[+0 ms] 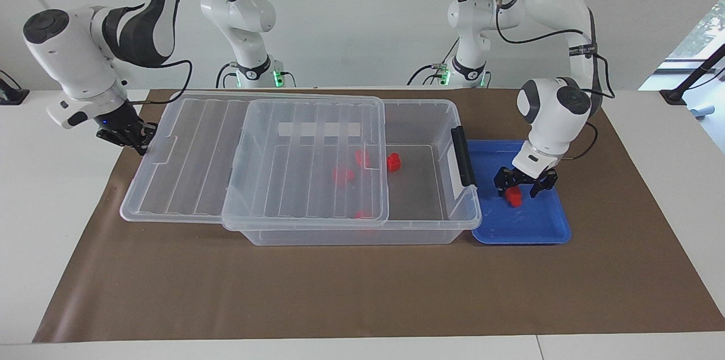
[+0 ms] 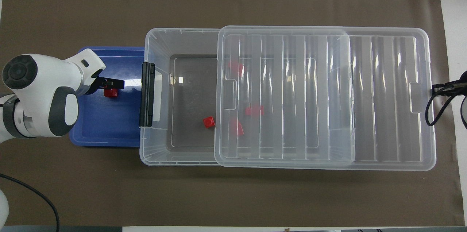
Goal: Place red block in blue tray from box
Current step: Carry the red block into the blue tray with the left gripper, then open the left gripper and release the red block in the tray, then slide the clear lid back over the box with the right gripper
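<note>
My left gripper (image 1: 524, 185) hangs open low over the blue tray (image 1: 538, 227). A red block (image 1: 514, 197) lies on the tray floor between its fingers, free of them. In the overhead view the gripper (image 2: 109, 86) is just over this block (image 2: 110, 92) in the tray (image 2: 105, 130). The clear box (image 1: 430, 116) holds one red block in its uncovered part (image 1: 393, 163) and three more under the lid. My right gripper (image 1: 133, 136) is shut against the lid's end at the right arm's end of the table.
The ribbed clear lid (image 1: 192, 150) lies slid across the box (image 2: 157, 42), overhanging toward the right arm's end and leaving the part beside the tray uncovered. A black latch clip (image 1: 463, 157) sits on the box end beside the tray. Brown paper (image 1: 362, 292) covers the table.
</note>
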Motion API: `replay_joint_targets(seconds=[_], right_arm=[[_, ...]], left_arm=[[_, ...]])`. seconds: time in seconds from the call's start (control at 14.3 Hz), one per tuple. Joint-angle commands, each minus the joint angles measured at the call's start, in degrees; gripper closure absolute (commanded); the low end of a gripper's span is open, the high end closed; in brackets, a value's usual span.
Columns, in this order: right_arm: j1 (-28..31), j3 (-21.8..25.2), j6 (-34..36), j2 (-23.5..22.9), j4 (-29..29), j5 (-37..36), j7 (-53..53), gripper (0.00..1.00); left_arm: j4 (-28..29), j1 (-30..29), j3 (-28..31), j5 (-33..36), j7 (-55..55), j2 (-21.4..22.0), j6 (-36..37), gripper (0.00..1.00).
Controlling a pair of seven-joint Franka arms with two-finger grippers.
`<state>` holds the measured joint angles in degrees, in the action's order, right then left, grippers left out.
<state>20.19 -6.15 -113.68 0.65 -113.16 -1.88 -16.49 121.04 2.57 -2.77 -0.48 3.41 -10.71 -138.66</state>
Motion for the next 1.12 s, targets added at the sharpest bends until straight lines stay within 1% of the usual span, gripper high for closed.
replay_joint_targets(seconds=[0.0, 0.28, 0.35, 0.63, 0.84, 0.98, 1.05], right_arm=[[0.2, -0.3, -0.9, 0.8, -1.3, 0.5, 0.8, 1.00], [-2.3, -0.8, -0.9, 0.8, -1.2, 0.6, 4.6, 1.00], [-3.2, -0.8, -0.8, 0.8, -1.3, 0.6, 5.4, 1.00], [-5.1, -0.8, -0.6, 0.8, -1.3, 0.6, 8.6, 1.00], [-6.3, -0.8, -0.4, 0.8, -1.2, 0.6, 11.1, 1.00], [-7.1, -0.8, -0.4, 0.9, -1.2, 0.6, 12.4, 1.00], [-7.5, -0.8, -0.3, 0.9, -1.3, 0.6, 13.1, 1.00]], left_arm=[[-5.2, -0.2, -0.3, -0.1, 0.5, 3.1, 10.6, 0.00], [-18.2, 0.1, -0.4, -0.1, 0.5, 3.6, 27.3, 0.00], [-20.0, 0.2, -0.4, -0.1, 0.4, 4.2, 29.9, 0.00], [-21.4, -0.2, -0.3, -0.1, 0.5, 10.0, 36.5, 0.00], [-25.2, -0.5, -0.4, -0.1, 0.5, 10.3, 41.1, 0.00], [-29.6, -0.9, -0.2, -0.1, 0.5, 9.3, 45.7, 0.00], [-30.9, -1.2, -0.1, -0.2, 0.6, 8.9, 47.6, 0.00]])
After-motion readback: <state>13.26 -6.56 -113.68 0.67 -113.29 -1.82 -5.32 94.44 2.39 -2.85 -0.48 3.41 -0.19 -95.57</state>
